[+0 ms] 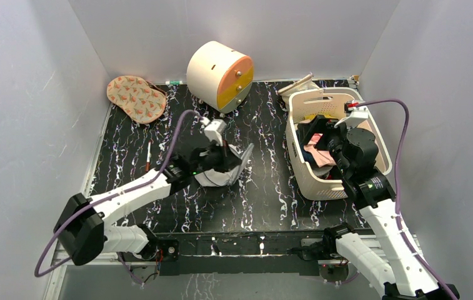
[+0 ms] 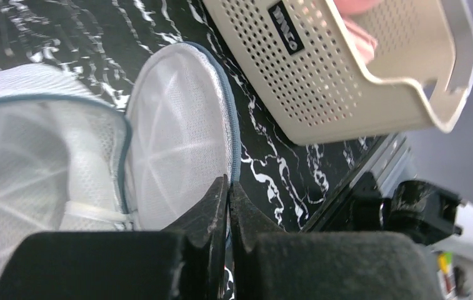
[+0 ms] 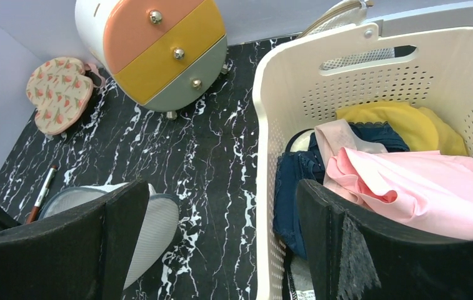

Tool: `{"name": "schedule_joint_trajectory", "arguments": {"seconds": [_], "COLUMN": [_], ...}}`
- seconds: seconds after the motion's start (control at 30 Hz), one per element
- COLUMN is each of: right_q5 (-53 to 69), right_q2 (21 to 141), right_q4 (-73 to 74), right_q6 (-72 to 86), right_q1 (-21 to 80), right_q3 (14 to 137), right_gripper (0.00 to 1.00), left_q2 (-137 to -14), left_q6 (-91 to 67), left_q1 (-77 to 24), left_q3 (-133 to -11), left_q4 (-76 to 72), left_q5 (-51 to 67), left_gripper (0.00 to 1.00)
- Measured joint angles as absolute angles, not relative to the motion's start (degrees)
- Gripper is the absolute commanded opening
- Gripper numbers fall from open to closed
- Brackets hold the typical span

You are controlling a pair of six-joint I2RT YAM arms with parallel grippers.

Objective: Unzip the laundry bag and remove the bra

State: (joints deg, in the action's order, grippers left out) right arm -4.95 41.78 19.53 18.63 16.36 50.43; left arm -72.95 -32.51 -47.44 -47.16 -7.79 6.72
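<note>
The left hand point(image 2: 228, 187) is clenched, its two black fingers pressed tip to tip. The tips meet right at the grey-blue rim of the round white mesh laundry bag point(image 2: 177, 125). Whether any mesh or a zipper pull is pinched between them cannot be told. The laundry bag lies open in two dish-shaped halves near the middle of the black, white-veined worktop point(image 3: 209, 144). One half is propped up against the fingertips.

The right hand point(image 3: 218, 200) is spread wide and grips nothing. It hangs over the cream perforated plastic basket point(image 3: 265, 125), which stands at 3 o'clock on the worktop. The pale pink soft fabric bra point(image 3: 421, 190) lies inside this basket, on top of dark blue clothes point(image 3: 296, 181) and beside a yellow garment point(image 3: 396, 122). One finger of the right hand overlaps the bra's lower edge in the wrist view, and contact cannot be judged.

A small black label with white letters point(image 2: 284, 26) sits on the basket's outer wall. It appears upside down and cannot be read with certainty.

At 12 o'clock stands a cream cylindrical cabinet point(image 3: 159, 50) with orange, yellow and pale green drawers. At 10 o'clock lies a flat beige patterned fabric piece point(image 3: 59, 94), and at 9 o'clock a red pen point(image 3: 41, 190).
</note>
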Motion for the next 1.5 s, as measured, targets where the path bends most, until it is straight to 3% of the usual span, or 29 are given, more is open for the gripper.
{"name": "schedule_joint_trajectory", "arguments": {"seconds": [0.57,0.8,0.97,1.27,1.43,1.5], "right_q5": [-2.5,-1.1,-0.1,1.0,1.8,1.8], "right_q2": [41.6,41.6,41.6,42.2,42.8,43.0], "right_q4": [20.0,20.1,20.8,21.0,21.0,21.0], "right_q6": [20.2,21.2,21.8,22.9,23.0,23.0], "right_q1": [16.4,16.4,16.4,16.4,16.4,16.4], "right_q3": [50.5,50.5,50.4,50.4,50.5,50.5], "right_gripper": [0.87,0.87,0.87,0.87,0.87,0.88], "left_q2": [-52.8,-57.2,-59.1,-43.4,-43.5,-44.3], "left_q6": [-58.5,-75.7,-81.9,-80.5,-77.8,-76.0], "left_q1": [-28.5,-18.8,-15.7,-13.6,-13.3,-13.3], "left_q3": [-22.2,-11.2,-6.8,-5.0,-8.2,-10.1], "left_q4": [-28.8,-49.8,-55.7,-37.1,-21.2,-16.5], "left_q5": [13.2,18.9,20.0,13.7,10.8,10.2], "left_gripper": [0.00,0.00,0.00,0.00,0.00,0.05]}}
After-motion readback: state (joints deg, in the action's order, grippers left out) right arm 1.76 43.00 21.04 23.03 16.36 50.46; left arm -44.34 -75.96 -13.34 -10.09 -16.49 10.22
